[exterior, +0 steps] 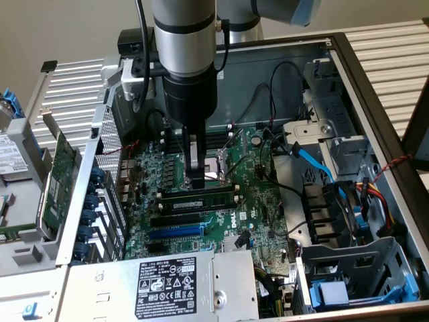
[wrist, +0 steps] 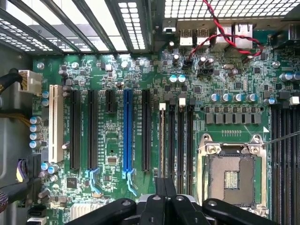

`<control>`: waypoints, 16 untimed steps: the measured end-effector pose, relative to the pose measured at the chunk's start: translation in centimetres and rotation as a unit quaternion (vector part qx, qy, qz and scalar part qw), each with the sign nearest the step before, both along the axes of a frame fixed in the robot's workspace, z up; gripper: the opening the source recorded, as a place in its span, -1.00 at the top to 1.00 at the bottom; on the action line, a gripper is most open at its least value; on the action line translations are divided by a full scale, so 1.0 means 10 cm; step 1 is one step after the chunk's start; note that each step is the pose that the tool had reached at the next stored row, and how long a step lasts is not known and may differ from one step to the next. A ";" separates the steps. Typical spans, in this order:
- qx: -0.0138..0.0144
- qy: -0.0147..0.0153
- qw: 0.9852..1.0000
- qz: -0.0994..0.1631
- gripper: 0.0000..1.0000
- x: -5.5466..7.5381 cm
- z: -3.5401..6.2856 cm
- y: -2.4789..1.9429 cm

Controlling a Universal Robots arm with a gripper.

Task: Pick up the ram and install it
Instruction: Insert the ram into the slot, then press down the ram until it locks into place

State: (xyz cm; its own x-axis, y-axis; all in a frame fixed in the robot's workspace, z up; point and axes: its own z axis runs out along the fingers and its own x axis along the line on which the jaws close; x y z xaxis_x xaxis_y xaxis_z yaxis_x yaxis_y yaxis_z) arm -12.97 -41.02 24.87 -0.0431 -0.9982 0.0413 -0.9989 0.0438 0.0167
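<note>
Under end effector [exterior: 198,182], ram [exterior: 201,200], slotted

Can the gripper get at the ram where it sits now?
Probably yes. The gripper hangs right over the ram, which stands edge-up in a slot beside the CPU socket, with nothing lying across it.

The open computer case [exterior: 375,87] lies on its side and carries everything. Flat in it sits the green motherboard [exterior: 255,201], with the bare CPU socket [wrist: 233,177] at its middle. Beside the socket stand black memory slots [wrist: 180,140]; one holds the ram [exterior: 200,199]. The silver power supply [exterior: 167,285] lies nearest the exterior camera.
</note>
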 end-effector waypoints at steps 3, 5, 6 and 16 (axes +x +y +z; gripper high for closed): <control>0.000 0.000 1.000 0.000 0.80 0.00 0.012 0.000; 0.000 0.000 1.000 0.000 0.80 0.00 0.021 0.000; 0.000 0.000 1.000 0.000 0.80 0.00 0.023 0.000; 0.001 0.000 1.000 0.000 0.80 0.00 0.031 -0.001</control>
